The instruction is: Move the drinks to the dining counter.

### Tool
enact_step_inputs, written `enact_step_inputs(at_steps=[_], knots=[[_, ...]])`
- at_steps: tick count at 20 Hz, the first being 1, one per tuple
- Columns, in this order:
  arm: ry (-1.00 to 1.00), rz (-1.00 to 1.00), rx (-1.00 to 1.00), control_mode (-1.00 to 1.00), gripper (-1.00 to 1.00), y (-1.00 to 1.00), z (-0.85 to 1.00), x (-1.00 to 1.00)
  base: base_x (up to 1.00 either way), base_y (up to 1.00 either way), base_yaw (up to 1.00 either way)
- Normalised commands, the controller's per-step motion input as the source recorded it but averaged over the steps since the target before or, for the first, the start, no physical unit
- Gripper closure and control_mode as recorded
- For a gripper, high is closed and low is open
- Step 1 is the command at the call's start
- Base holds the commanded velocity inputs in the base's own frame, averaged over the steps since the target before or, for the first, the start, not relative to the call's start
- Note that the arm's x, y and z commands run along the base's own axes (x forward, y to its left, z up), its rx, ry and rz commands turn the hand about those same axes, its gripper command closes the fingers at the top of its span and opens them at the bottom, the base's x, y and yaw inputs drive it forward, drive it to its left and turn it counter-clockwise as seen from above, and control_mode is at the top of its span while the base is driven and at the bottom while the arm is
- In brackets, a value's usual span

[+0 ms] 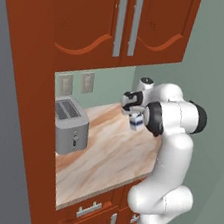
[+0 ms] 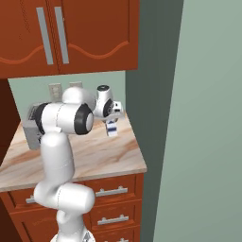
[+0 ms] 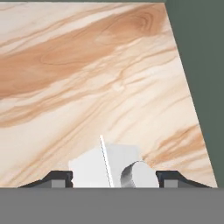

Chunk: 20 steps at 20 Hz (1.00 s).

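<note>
One of the drinks, a small white-and-blue gable-top carton (image 1: 136,123) (image 2: 111,129), is near the back right corner of a narrow marbled counter (image 1: 104,161). My gripper (image 1: 135,117) (image 2: 111,122) reaches down over it. In the hand view the carton's white top and grey cap (image 3: 109,168) sit between the two dark fingertips. Each fingertip lies close against a side of the carton, so my gripper (image 3: 113,178) looks shut on it. The carton is held up off the counter. The dining counter is out of view.
A grey toaster (image 1: 70,126) (image 2: 31,128) stands at the counter's left. Red-brown upper cabinets (image 1: 121,24) hang low over the counter, with drawers (image 2: 111,192) below. A grey-green wall (image 2: 156,94) closes the right side close to the carton.
</note>
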Motion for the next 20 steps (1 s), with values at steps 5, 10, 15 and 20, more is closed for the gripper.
enact_step_inputs(at_steps=[5, 10, 15, 20], knots=[[-0.11, -0.02, 0.06, -1.00, 1.00, -0.23, -0.04, -0.74, 0.00, 0.00, 0.00], [-0.09, -0.02, 0.08, -1.00, 1.00, -0.10, 0.05, -0.57, 0.00, 0.00, 0.00], [-0.02, 0.00, 0.10, -1.00, 1.00, -0.06, 0.70, -0.58, 0.00, 0.00, 0.00], [0.00, 0.00, 0.09, -1.00, 1.00, -0.06, 0.74, -0.66, 0.00, 0.00, 0.00]])
